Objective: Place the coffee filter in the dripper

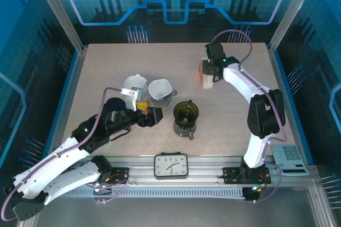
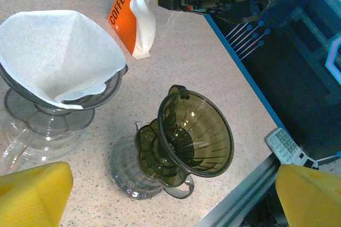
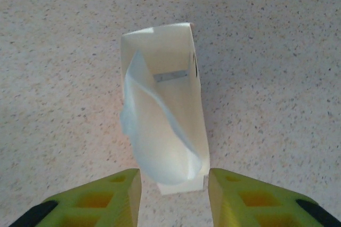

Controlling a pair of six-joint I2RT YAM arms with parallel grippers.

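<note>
The coffee filter [image 3: 154, 131], white and curved, stands in the open mouth of a cream filter pack [image 3: 173, 51]. In the overhead view, the filter pack [image 1: 205, 75] stands at about 1 o'clock on the table [image 1: 106, 67]. From the left wrist camera, its orange side reads "COFFEE" [image 2: 125, 16].

Your right gripper [image 3: 171, 176] is over the pack, with its yellow-green fingers [image 3: 106, 200] on either side of the pack's near end. The jaws are set narrow, just wider than the pack. A strip of table shows between one finger and the pack, and the other finger is just beside it. Nothing is gripped. From overhead, the right gripper [image 1: 209, 72] sits directly above the pack.

The dark dripper [image 1: 186, 112] is an olive-tinted ribbed cone near the table's centre, well apart from the pack at the pack's 7 o'clock. It sits upright on a glass server [image 2: 133, 176], and the cone [image 2: 194, 131] is empty.

A clear dripper [image 1: 162, 91] is just beside it at 10 o'clock. It already holds a white paper liner [image 2: 53, 51].

Your left gripper [image 1: 152, 112] is at the dark dripper's 9 o'clock. Its yellow fingers [image 2: 37, 195] are spread wide and hold nothing.

A clock [image 1: 171, 165] lies at the dark dripper's 6 o'clock on the front rail. A keypad [image 1: 290, 159] sits at 4 o'clock.
</note>
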